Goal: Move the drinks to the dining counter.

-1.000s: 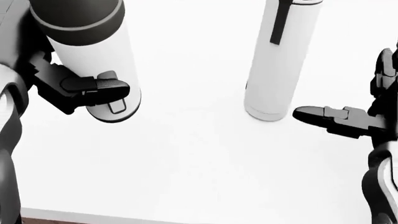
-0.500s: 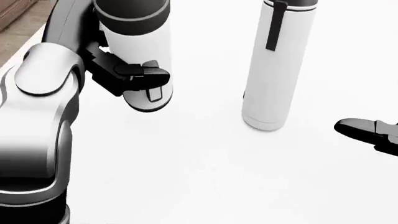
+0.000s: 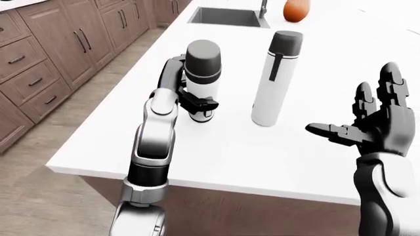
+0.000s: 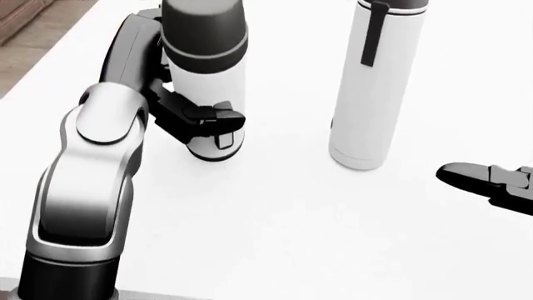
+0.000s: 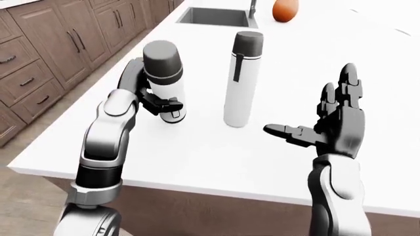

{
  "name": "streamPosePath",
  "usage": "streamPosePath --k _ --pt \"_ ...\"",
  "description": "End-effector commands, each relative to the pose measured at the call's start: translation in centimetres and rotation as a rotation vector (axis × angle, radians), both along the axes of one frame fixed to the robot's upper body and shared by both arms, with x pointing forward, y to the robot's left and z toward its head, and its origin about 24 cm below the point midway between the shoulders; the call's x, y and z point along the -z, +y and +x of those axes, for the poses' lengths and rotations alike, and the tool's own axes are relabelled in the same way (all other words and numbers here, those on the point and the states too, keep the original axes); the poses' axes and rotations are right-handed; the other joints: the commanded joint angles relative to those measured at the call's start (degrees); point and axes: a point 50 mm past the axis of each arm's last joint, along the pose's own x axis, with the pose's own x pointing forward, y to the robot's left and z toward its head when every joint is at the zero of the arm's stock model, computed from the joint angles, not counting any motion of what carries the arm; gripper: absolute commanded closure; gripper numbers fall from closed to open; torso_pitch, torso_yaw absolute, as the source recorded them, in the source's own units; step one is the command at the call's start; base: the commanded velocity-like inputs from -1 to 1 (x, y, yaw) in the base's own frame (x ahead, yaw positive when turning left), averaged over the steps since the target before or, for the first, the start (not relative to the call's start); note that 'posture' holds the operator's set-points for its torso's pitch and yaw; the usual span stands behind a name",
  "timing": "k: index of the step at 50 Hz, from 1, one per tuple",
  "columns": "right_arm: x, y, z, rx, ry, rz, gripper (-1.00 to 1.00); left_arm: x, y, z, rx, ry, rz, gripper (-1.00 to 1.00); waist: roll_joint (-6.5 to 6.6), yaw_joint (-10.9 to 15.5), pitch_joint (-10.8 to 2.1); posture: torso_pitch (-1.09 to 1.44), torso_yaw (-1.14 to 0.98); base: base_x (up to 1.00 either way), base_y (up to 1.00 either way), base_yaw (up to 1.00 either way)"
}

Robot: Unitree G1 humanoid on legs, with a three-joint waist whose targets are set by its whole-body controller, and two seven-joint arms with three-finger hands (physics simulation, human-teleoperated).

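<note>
A wide white flask (image 4: 208, 75) with a dark grey lid stands left of centre on the white counter (image 3: 262, 152). My left hand (image 4: 218, 125) is shut around its lower body, thumb across the side facing me. Whether its base touches the counter I cannot tell. To its right, untouched, stands a tall slim white bottle (image 4: 370, 94) with a dark cap and strap. My right hand (image 5: 331, 123) hovers open to the right of that bottle, fingers spread upward and thumb pointing left, holding nothing.
A sink (image 3: 226, 16) with a faucet is set into the counter at the top of the left-eye view, an orange round object (image 3: 297, 10) beside it. Wooden drawers and cabinets (image 3: 39, 64) line the left across a floor aisle. The counter's near edge (image 3: 197, 184) runs below my arms.
My left hand has carried the wide flask rightward, closer to the tall bottle, and more of the left arm shows. The right hand has drawn away from the tall bottle's base.
</note>
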Motion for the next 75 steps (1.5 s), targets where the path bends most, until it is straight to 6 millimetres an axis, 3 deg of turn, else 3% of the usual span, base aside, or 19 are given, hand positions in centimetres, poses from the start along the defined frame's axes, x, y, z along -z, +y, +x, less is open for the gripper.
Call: streamPosePath --k 1,7,8,10,16,25,33,50,57,75 --pt "-1.5 0.2 -0.4 0.001 -0.081 -0.033 -1.0 -1.4 -0.2 -0.2 0.007 -0.069 0.01 1.0 -0.18 0.06 -1.2 0.0 0.0 0.0 0.0 0.0" --pt "-1.3 0.2 -0.3 0.002 -0.08 -0.033 -1.0 -0.9 -0.1 0.0 0.006 -0.059 0.016 0.91 -0.08 0.08 -1.41 0.0 0.0 0.0 0.0 0.0" --pt "-1.3 0.2 -0.3 0.002 -0.08 -0.032 -1.0 -0.9 -0.1 0.0 0.006 -0.059 0.019 0.78 -0.06 0.07 -1.46 0.0 0.0 0.0 0.0 0.0" --pt "-1.3 0.1 -0.4 0.002 -0.08 -0.032 -1.0 -0.7 -0.1 0.0 0.005 -0.058 0.023 0.32 -0.05 0.08 -1.5 0.0 0.0 0.0 0.0 0.0" --pt "-1.2 0.1 -0.3 0.003 -0.08 -0.028 -1.0 -0.2 0.0 0.2 0.0 -0.05 0.024 -0.06 -0.03 0.17 -1.5 0.0 0.0 0.0 0.0 0.0" --pt "-1.0 0.1 -0.3 0.006 -0.076 -0.027 -1.0 -0.2 0.0 0.1 -0.001 -0.051 0.022 -0.11 -0.07 0.17 -1.45 0.0 0.0 0.0 0.0 0.0" --pt "-0.9 0.1 -0.4 0.005 -0.075 -0.027 -1.0 -0.2 0.3 0.2 -0.007 -0.049 0.017 -0.39 0.03 0.15 -1.47 0.0 0.0 0.0 0.0 0.0" --pt "-0.8 0.2 -0.3 0.003 -0.074 -0.027 -1.0 -0.8 0.6 0.1 -0.007 -0.063 0.018 -0.69 -0.13 0.21 -1.92 0.0 0.0 0.0 0.0 0.0" --pt "-0.8 0.1 -0.3 0.005 -0.074 -0.028 -1.0 -1.0 0.6 0.0 -0.007 -0.066 0.021 -0.62 0.05 0.17 -2.11 0.0 0.0 0.0 0.0 0.0" --pt "-0.8 0.0 -0.3 0.009 -0.073 -0.026 -1.0 -1.5 0.6 -0.2 -0.004 -0.075 0.02 -0.69 0.18 -0.02 -1.54 0.0 0.0 0.0 0.0 0.0"
